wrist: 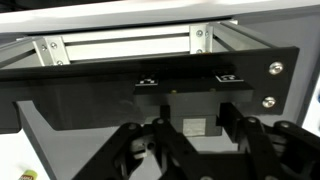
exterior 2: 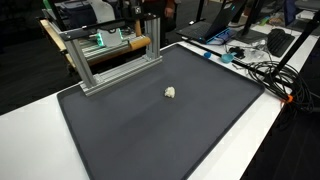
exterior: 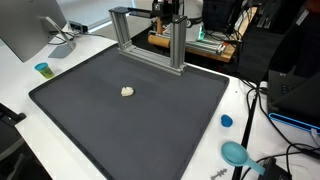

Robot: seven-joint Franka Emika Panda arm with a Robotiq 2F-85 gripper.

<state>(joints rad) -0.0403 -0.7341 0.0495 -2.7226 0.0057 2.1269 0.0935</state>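
A white table (exterior: 20, 85) is covered for the most part by a dark grey mat (exterior: 130, 125), set in a cluttered workroom. A monitor (exterior: 30, 30) is seen at one corner, and cables (exterior 2: 275, 75) are spread along the opposite edge. At the back edge of the mat a metal frame (exterior: 179, 45) is stood upright. The gripper (exterior: 168, 12) is held high, just behind the frame's top bar and well apart from a small pale lump (exterior: 127, 91) that lies alone near the middle of the mat.

In an exterior view a small yellow-green cup (exterior: 43, 69), a blue lid (exterior: 226, 121) and a teal scoop (exterior: 236, 153) are shown on the bare table. A close look at the frame is given by the wrist view alone: a black plate (wrist: 100, 85) is fixed across it, right in front of the dark fingers (wrist: 160, 140). A dark block is seen between them. They are about half open, though only their upper parts are shown.
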